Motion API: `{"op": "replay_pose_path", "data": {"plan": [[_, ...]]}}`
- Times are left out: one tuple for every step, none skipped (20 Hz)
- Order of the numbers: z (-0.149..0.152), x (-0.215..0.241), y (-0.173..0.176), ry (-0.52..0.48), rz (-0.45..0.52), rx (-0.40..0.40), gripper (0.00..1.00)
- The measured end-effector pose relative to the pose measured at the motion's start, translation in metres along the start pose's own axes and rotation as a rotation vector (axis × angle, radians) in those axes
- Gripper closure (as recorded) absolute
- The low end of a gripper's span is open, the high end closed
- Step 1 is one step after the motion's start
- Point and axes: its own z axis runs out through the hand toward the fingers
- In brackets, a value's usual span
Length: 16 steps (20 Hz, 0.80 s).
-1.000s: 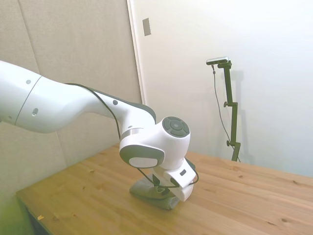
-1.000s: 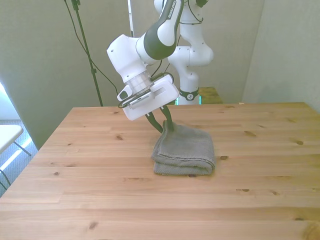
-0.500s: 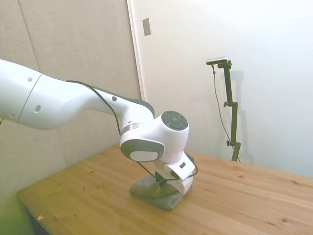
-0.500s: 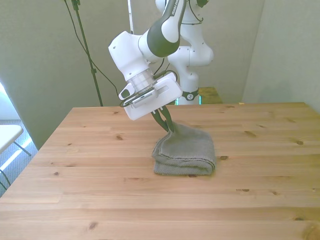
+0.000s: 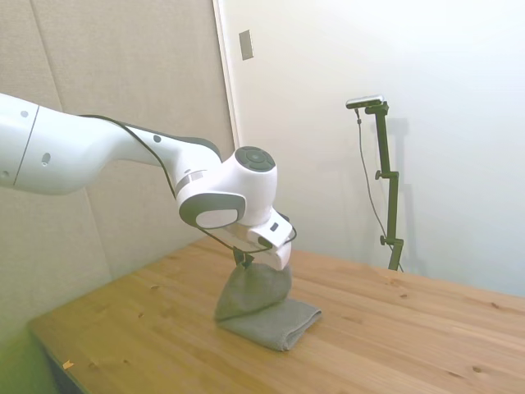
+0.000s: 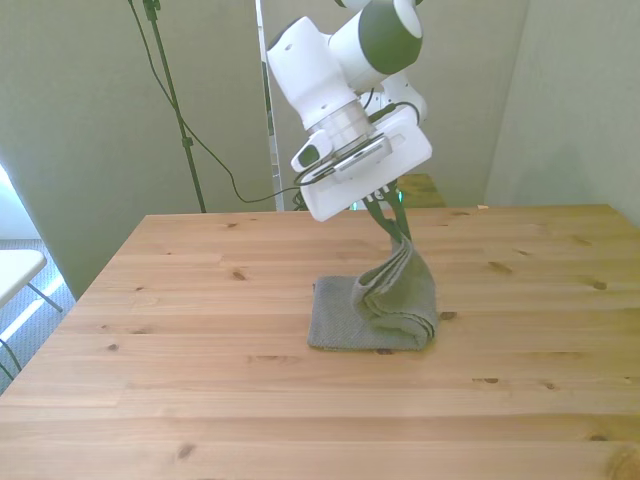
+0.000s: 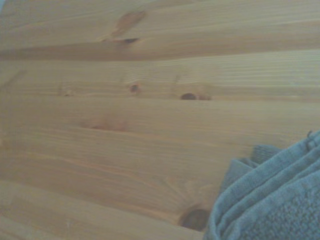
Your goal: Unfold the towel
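Gripper [image 6: 397, 228] clamped on the towel [image 6: 375, 305] corner, layers hanging below it — a thin pinch could slip, or the whole bundle lifts — still folded.

No readable text, label, brand, number or sign anywhere in the three views.
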Motion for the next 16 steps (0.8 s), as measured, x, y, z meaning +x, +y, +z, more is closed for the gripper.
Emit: {"op": "replay_pose_path", "data": {"plan": [[0.004,-0.005,-0.010,-0.003,-0.047,-0.013,1.00],[0.010,-0.010,-0.019,-0.008,-0.093,-0.023,1.00],[0.015,-0.015,-0.027,-0.018,-0.141,-0.033,1.00],[0.021,-0.020,-0.034,-0.029,-0.188,-0.042,1.00],[0.026,-0.024,-0.041,-0.039,-0.235,-0.047,1.00],[0.031,-0.028,-0.048,-0.050,-0.280,-0.052,1.00],[0.036,-0.031,-0.056,-0.063,-0.325,-0.058,1.00],[0.041,-0.034,-0.065,-0.076,-0.371,-0.062,1.00],[0.046,-0.035,-0.074,-0.085,-0.417,-0.068,1.00],[0.053,-0.037,-0.081,-0.097,-0.463,-0.072,1.00],[0.061,-0.039,-0.087,-0.109,-0.509,-0.077,1.00],[0.068,-0.040,-0.092,-0.124,-0.552,-0.082,1.00],[0.075,-0.040,-0.096,-0.145,-0.588,-0.084,1.00],[0.082,-0.039,-0.101,-0.161,-0.614,-0.082,1.00],[0.087,-0.037,-0.106,-0.174,-0.633,-0.081,1.00],[0.091,-0.036,-0.111,-0.187,-0.647,-0.078,1.00]]}}
